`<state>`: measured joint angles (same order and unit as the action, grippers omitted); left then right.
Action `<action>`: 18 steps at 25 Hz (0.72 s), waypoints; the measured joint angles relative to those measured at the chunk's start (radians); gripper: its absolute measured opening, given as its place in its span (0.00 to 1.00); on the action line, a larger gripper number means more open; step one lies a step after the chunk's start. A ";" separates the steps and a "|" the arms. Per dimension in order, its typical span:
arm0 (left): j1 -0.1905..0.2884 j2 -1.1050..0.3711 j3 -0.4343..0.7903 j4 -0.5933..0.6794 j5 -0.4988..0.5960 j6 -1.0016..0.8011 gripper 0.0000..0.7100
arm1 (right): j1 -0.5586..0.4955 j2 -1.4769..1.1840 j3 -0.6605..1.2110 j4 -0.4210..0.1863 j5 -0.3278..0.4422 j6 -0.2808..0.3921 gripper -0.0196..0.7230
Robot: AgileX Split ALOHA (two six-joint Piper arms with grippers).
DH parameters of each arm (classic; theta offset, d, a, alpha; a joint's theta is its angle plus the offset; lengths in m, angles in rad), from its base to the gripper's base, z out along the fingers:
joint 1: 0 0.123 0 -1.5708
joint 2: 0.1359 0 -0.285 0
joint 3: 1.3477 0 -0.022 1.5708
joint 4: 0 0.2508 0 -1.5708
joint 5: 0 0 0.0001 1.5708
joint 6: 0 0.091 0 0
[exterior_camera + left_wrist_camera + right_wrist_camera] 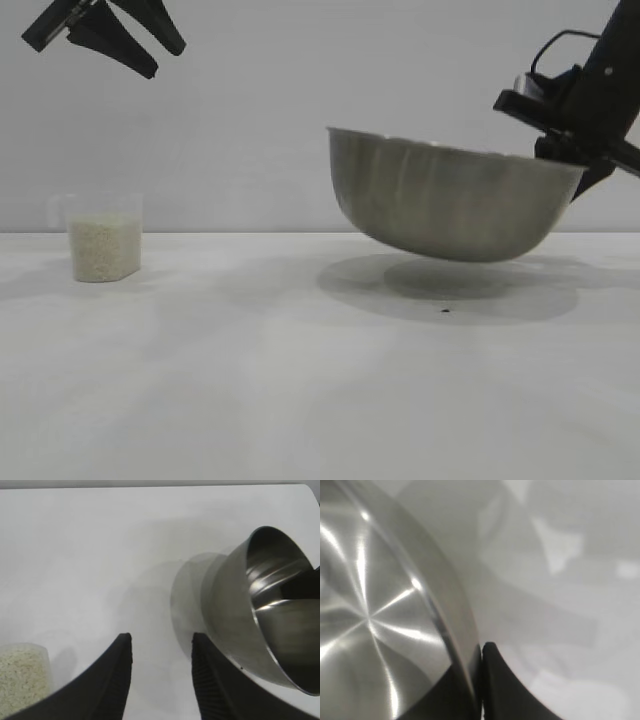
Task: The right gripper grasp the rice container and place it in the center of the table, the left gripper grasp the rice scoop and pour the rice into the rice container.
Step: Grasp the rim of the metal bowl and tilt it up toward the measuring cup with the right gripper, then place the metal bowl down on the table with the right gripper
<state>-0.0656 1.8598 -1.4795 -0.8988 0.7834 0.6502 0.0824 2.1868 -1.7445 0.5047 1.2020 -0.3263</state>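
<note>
Table [250,400]: white, bare of any writing. Rice container [450,200]: steel bowl, off the surface, tilted, shadow beneath; no brand or label legible. Right gripper [479,680] clamped on its rim at the right side, one finger inside, one outside; its wrist view and the exterior view show this pinch. Left gripper [161,652] hangs high at left, fingers apart, empty. Rice scoop [102,238] stands at left, holding rice [103,250].

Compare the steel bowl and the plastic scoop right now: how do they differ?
The rice container is big, opaque steel; the rice scoop is small, clear plastic. The container hangs tilted above the table, its rim pinched by the right end effector; the scoop stands upright, untouched. The scoop holds rice; the container is empty. Both are open-topped.
</note>
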 joint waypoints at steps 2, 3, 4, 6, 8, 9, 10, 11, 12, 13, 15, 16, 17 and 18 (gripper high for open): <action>0.000 0.000 0.000 0.000 0.002 0.000 0.34 | 0.038 0.000 0.000 -0.012 0.002 0.000 0.03; 0.000 0.000 0.000 0.000 0.004 0.000 0.34 | 0.053 0.000 0.000 -0.012 0.002 0.000 0.03; 0.000 0.000 0.000 0.000 0.006 0.000 0.34 | 0.071 0.000 0.000 -0.012 0.002 -0.001 0.03; 0.000 0.000 0.000 0.000 0.011 0.000 0.34 | 0.102 0.000 0.000 -0.012 0.002 -0.001 0.03; 0.000 0.000 0.000 0.000 0.016 0.000 0.34 | 0.122 0.000 0.000 -0.014 0.001 -0.003 0.03; 0.000 0.000 0.000 0.000 0.016 0.000 0.34 | 0.131 0.000 0.000 -0.016 -0.001 -0.003 0.03; 0.000 0.000 0.000 0.000 0.016 0.000 0.34 | 0.139 0.000 0.000 -0.021 -0.003 -0.003 0.03; 0.000 0.000 0.000 0.000 0.016 0.000 0.34 | 0.144 0.000 0.000 -0.025 -0.007 -0.003 0.03; 0.000 0.000 0.000 0.000 0.016 0.000 0.34 | 0.151 0.000 0.000 -0.029 -0.010 -0.001 0.03; 0.000 0.000 0.000 0.000 0.016 0.000 0.34 | 0.154 0.000 0.000 -0.031 -0.010 -0.001 0.03; 0.000 0.000 0.000 0.000 0.018 0.000 0.34 | 0.162 0.000 0.000 -0.055 -0.017 0.013 0.03; 0.000 0.000 0.000 0.000 0.018 0.000 0.34 | 0.168 0.000 0.000 -0.070 -0.021 0.021 0.03; 0.000 0.000 0.000 0.000 0.018 0.000 0.34 | 0.173 0.000 0.000 -0.078 -0.027 0.025 0.03; 0.000 0.000 0.000 0.000 0.018 0.000 0.34 | 0.176 0.000 0.000 -0.085 -0.031 0.027 0.03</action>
<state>-0.0656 1.8598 -1.4795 -0.8988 0.8009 0.6502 0.2586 2.1868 -1.7445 0.4196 1.1714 -0.2995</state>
